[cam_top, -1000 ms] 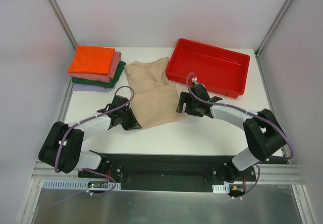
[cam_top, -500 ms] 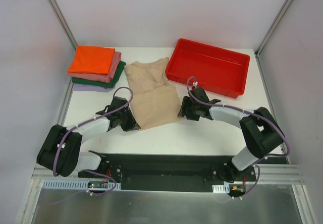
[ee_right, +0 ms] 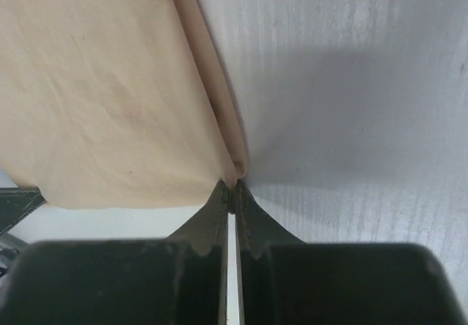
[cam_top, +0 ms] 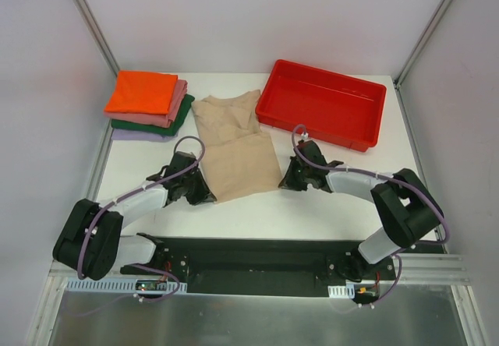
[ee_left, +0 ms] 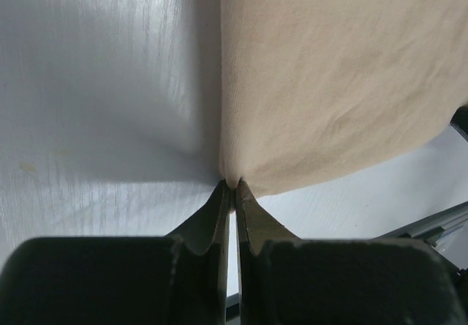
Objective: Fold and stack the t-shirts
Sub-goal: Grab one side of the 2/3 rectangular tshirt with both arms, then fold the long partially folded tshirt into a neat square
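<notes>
A beige t-shirt [cam_top: 235, 147] lies partly folded in the middle of the white table. My left gripper [cam_top: 209, 196] is shut on its near left corner, and the wrist view shows the cloth [ee_left: 329, 69] pinched at the fingertips [ee_left: 222, 193]. My right gripper [cam_top: 285, 182] is shut on the near right corner, where the folded edge [ee_right: 212, 98] runs into the closed tips [ee_right: 241, 193]. Folded orange [cam_top: 143, 91], pink [cam_top: 173, 114], dark green [cam_top: 182, 117] and lavender [cam_top: 136, 135] t-shirts are stacked at the back left.
A red plastic tray [cam_top: 323, 104] sits at the back right, close behind my right arm. White walls with metal posts enclose the table on three sides. The black base rail [cam_top: 257, 256] runs along the near edge.
My right gripper moved down to the shirt's near right corner and shut on it. The left gripper stayed shut on the near left corner, barely shifting.
</notes>
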Robot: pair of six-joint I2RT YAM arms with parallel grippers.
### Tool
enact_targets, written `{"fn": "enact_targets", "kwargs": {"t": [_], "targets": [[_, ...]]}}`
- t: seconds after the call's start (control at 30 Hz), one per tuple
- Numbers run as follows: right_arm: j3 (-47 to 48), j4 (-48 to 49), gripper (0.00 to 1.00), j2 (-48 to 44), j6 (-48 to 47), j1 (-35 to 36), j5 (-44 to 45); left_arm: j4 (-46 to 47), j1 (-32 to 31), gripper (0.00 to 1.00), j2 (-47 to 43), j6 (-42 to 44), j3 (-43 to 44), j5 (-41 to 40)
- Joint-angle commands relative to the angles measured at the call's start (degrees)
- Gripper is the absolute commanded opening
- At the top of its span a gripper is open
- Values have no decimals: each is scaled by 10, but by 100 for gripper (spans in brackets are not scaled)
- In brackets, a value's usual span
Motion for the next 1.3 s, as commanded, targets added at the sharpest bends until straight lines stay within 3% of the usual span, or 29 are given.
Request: {"fn": "enact_targets", "kwargs": {"t": [0.0,0.13,0.23,0.4,0.57,0.67,0.8,1.0,1.27], "targets": [[-17,33,1,-42,8,-1,-35,-43,-17,0,-44,-5,-13,-11],[-66,26,1,-127,-4,4,-53,-102,-56,0,-104,-12,-18,17],[-102,-22,1,-208,-10,14,-77,-162,-139,0,-177,-38,-10,-20],[-176,-110,1,-413,23,35,-100,-195,-232,0,-282,-91,-5,-8],[-114,-326,2,-622,-17,35,-63,-195,-324,0,-348,-117,28,-18],[-73,-363,2,-686,-27,35,-65,-195,-377,0,-361,-100,78,-33],[-29,-377,2,-689,-45,35,-42,-197,-407,0,-353,-68,120,-65],[41,-390,3,-596,-98,34,36,-208,-406,0,-318,-85,135,-129],[103,-362,3,-483,-135,11,70,-224,-369,0,-335,-95,141,-217]]}}
